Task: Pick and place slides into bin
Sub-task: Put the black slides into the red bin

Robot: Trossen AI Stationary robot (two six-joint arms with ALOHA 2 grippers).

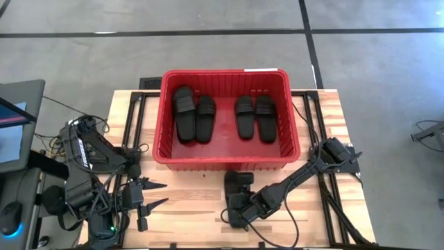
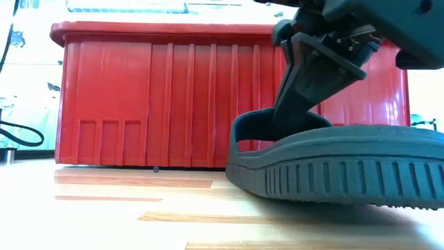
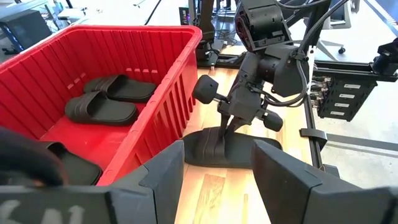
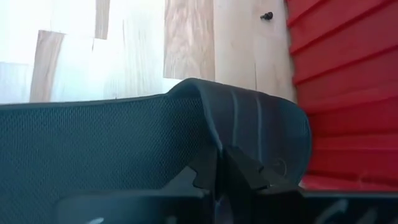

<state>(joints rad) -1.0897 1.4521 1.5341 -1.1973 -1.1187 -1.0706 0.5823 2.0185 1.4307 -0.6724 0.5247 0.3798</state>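
**Ana:** Slides first: how many sit in the red bin [image 1: 225, 161]?

**Ben:** Four, in the high view. One pair [image 1: 194, 115] lies in the left half of the bin, the other pair [image 1: 254, 117] in the right half, all flat on the bin floor with soles down. Within each pair the two touch or nearly touch side by side.

**Ana:** And outside it?

**Ben:** One more slide [image 1: 238, 185] lies on the wooden worktop [image 1: 187, 208], just below the bin's near wall, around the centre of the frame. The low view shows it sole-down but tilted, its near end raised off the wood, its ribbed edge filling the lower right of that picture, with the bin's ribbed side behind it.

**Ana:** Where is the right claw [image 1: 238, 205]?

**Ben:** Down on that slide. In the left wrist view the right arm leans in from the upper right and its fingers meet the slide's strap. The right wrist view shows the strap's curved edge pinched between the two dark fingers [image 4: 239, 171], so that claw is clenched on the slide.

**Ana:** The left claw [image 1: 158, 194]?

**Ben:** Lower left of the high view, over bare worktop, well apart from the slide. Its fingers are spread, released, holding nothing.
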